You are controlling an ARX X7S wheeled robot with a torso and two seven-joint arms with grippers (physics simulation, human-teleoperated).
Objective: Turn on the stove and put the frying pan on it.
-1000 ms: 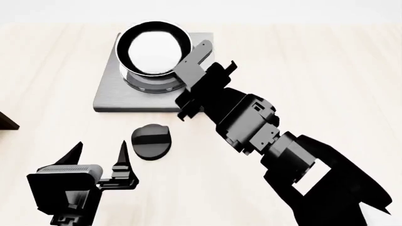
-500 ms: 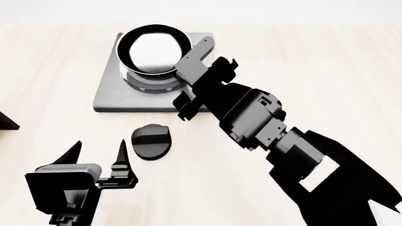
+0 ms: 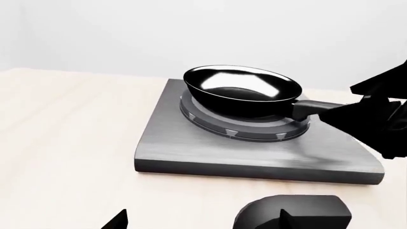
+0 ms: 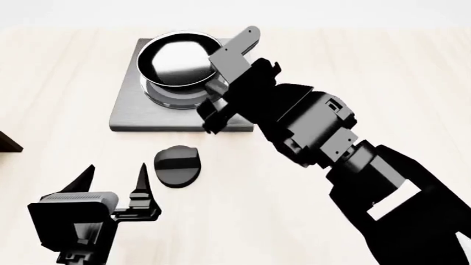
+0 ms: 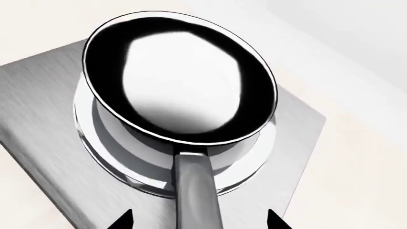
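Right wrist view: frying pan (image 5: 181, 78) handle lies between spread fingers (image 5: 122, 221).

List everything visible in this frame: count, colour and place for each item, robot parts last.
stove: one, grey square slab with a ringed round burner, far centre of the table.
frying pan: one, glossy black with a shiny inside, sitting over the burner, its handle pointing toward the right arm.
knob: one, black and round, on the table just in front of the stove.
table: one, pale wood, under everything.
dark object: one, only a corner shows at the left edge; cannot tell what it is.
left hand: black, open, empty, near the knob.
right hand: black, fingers open either side of the handle.
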